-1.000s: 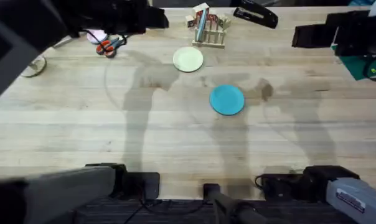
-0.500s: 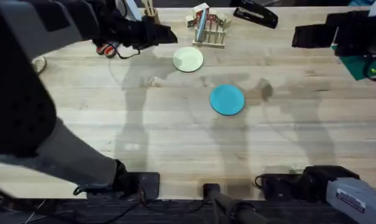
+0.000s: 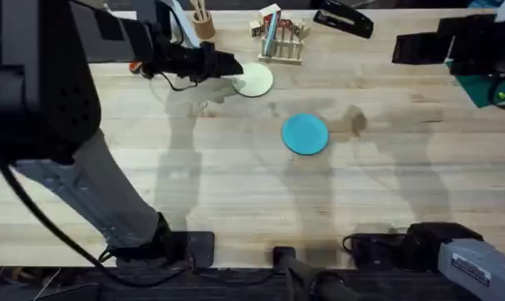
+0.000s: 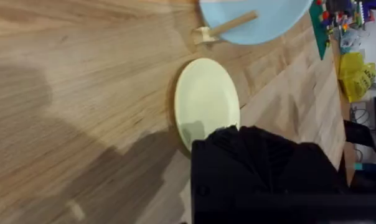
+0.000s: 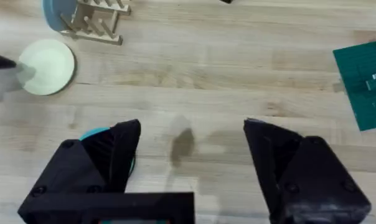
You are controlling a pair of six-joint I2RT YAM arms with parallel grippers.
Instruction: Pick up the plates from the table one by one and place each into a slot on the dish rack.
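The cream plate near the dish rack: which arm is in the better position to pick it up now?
The left arm, probably. The left gripper is at the edge of the cream plate, which lies flat on the table. The right gripper, open, is over bare wood farther away, closer to the turquoise plate.

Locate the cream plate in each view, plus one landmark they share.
Overhead: the cream plate lies flat on the table, at the left gripper, in front of the dish rack.
Left wrist: cream plate mid-frame, partly behind the gripper.
Right wrist: cream plate at far left, beside the rack.
Shared landmark: the dish rack, holding a blue plate; left wrist shows its base.
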